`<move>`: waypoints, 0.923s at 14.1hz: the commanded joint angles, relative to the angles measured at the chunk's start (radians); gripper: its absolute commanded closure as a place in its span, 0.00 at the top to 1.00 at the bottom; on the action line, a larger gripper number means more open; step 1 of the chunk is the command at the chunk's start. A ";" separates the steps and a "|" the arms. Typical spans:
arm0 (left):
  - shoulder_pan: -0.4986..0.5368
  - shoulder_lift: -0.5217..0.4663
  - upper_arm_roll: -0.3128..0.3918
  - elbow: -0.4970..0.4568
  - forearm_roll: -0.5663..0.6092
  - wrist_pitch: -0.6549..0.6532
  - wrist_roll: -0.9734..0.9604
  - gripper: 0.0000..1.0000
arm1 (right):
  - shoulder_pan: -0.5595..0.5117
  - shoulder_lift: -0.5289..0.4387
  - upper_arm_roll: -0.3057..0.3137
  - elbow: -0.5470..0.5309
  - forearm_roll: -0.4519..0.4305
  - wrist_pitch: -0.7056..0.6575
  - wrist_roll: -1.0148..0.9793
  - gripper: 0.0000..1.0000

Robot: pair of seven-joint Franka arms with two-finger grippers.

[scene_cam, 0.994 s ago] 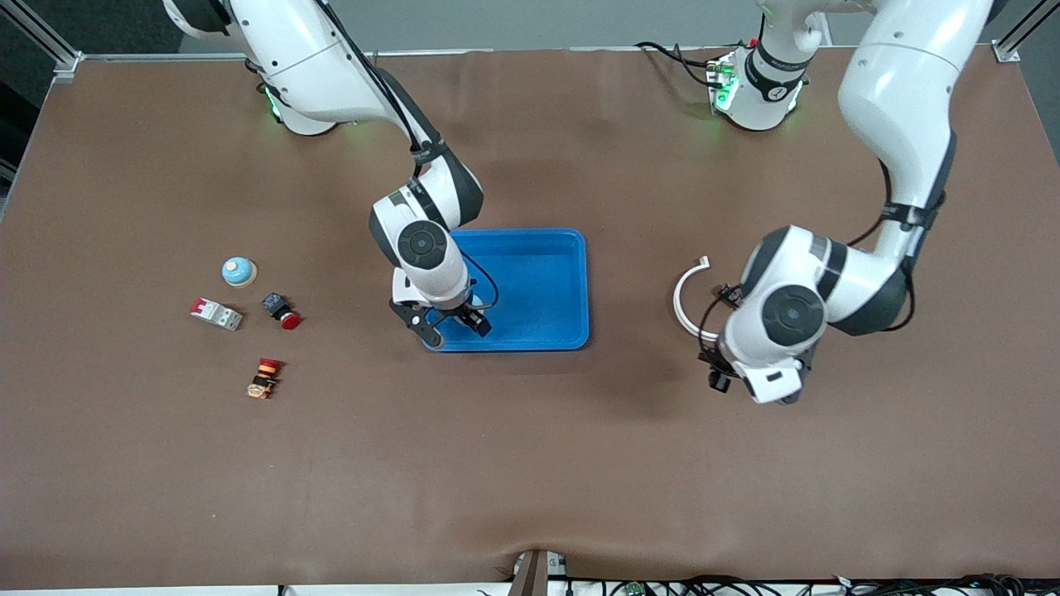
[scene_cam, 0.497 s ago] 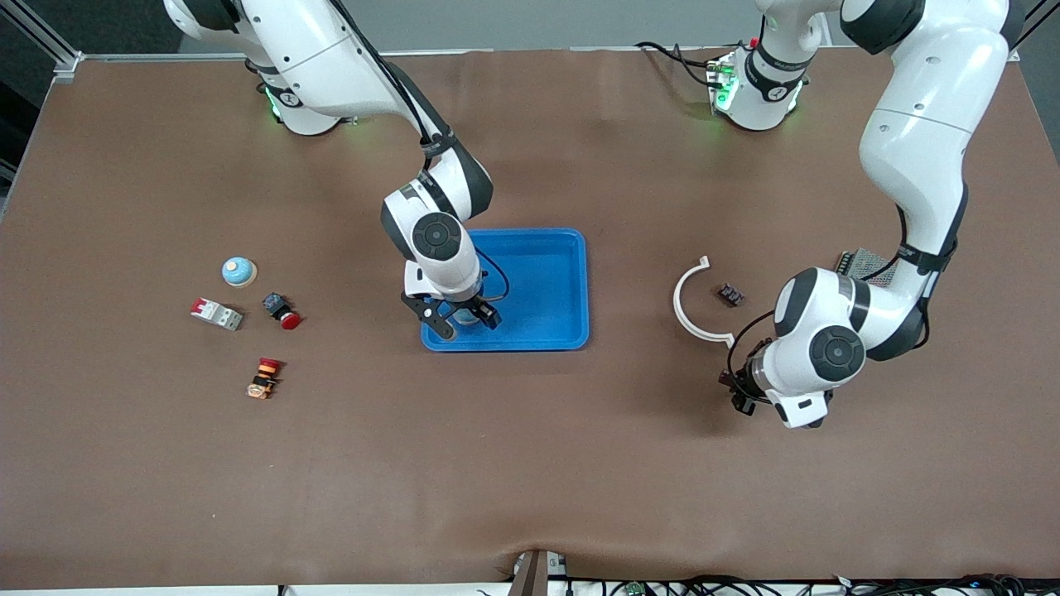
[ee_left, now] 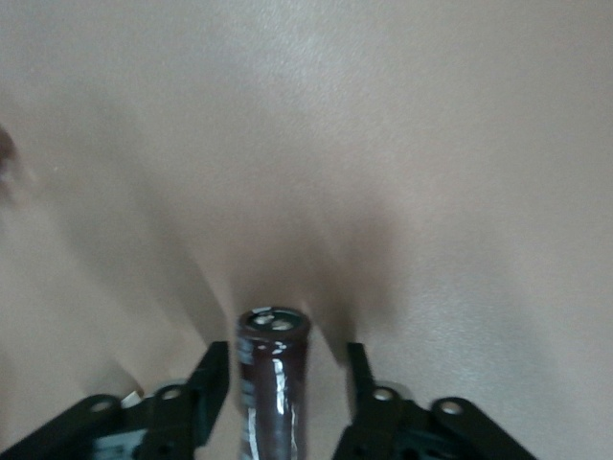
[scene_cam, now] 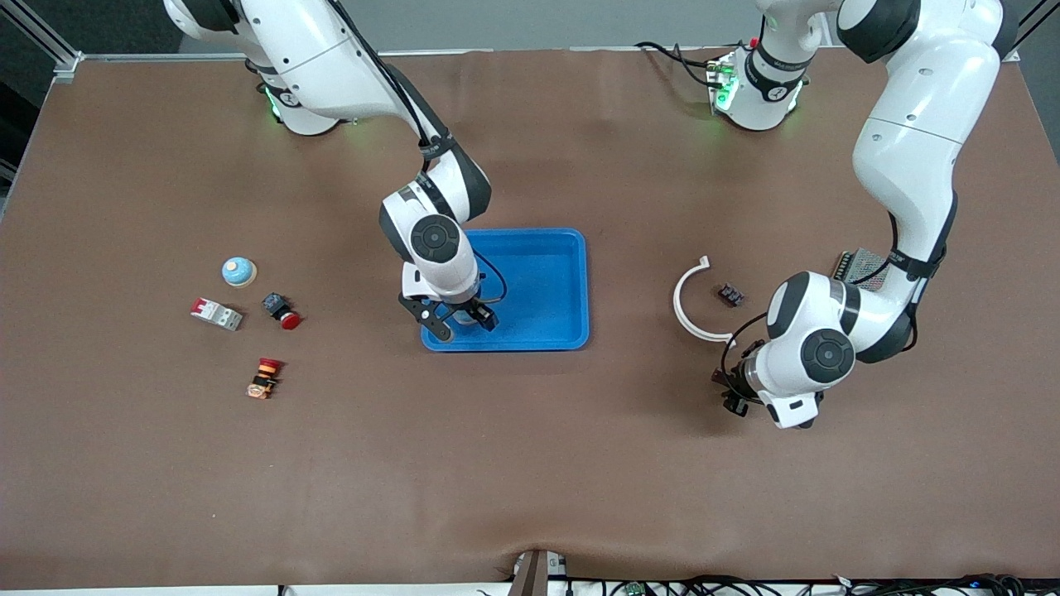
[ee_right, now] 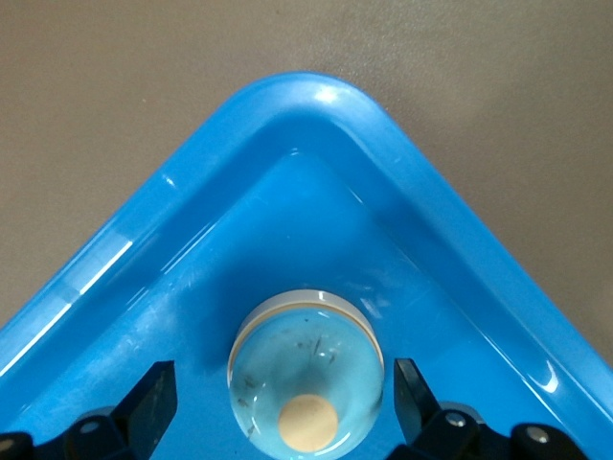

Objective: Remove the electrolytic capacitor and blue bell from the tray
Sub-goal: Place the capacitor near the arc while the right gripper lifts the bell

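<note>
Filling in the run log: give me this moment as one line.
right gripper: open around bell in blue tray | left gripper: capacitor between fingers, over table

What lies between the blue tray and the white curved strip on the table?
Only bare table shows between the blue tray and the white curved strip in the front view; the small dark part sits inside the strip's curve instead.

front: high, facing the robots, whole table point(scene_cam: 530, 463) | right wrist: close above blue tray point(ee_right: 450, 230) corner, shared with front | left wrist: close over bare tabletop
</note>
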 commanded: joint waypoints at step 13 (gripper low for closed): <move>0.077 -0.255 -0.012 0.144 0.020 -0.309 0.713 1.00 | -0.064 -0.012 -0.008 0.240 -0.020 -0.541 -0.135 0.00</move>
